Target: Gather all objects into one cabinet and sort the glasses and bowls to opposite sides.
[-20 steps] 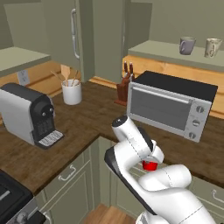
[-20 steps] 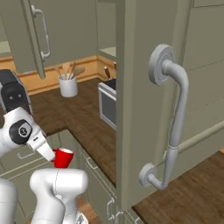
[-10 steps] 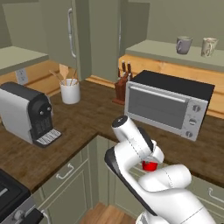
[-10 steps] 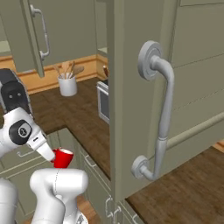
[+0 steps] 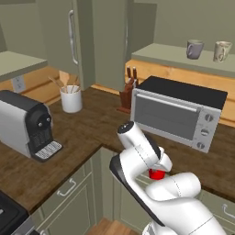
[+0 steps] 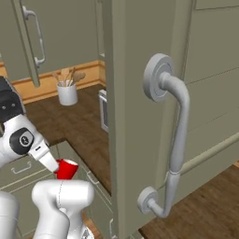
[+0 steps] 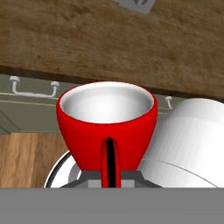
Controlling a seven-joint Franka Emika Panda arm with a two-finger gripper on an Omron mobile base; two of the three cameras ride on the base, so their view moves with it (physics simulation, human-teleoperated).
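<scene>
Pincer (image 7: 109, 186): clamped on the cup; folded in close to the arm's white body, below bench edge.
Red cup: plain bright red cup w/ white inside (image 7: 107, 118), handle facing cam in hand view; sits right at the pincer, upright, low in front of the toaster oven; seen as red blob under the arm (image 5: 157, 174) and beside white forearm (image 6: 66, 169).
Bench: dark wood-top bench (image 5: 87, 133), olive drawers below.
Toaster oven: silver and black toaster oven (image 5: 176, 112) on bench, beyond the cup.
Cabinet shelf: pale olive flat shelf (image 5: 179, 55) above the oven.
Mugs: grey mug w/ handle (image 5: 194, 48) and cream patterned mug (image 5: 221, 51) on that shelf, side by side, apart.
Cabinet door: plain olive door w/ curved silver handle (image 6: 170, 140), swung open, close to right cam.
</scene>
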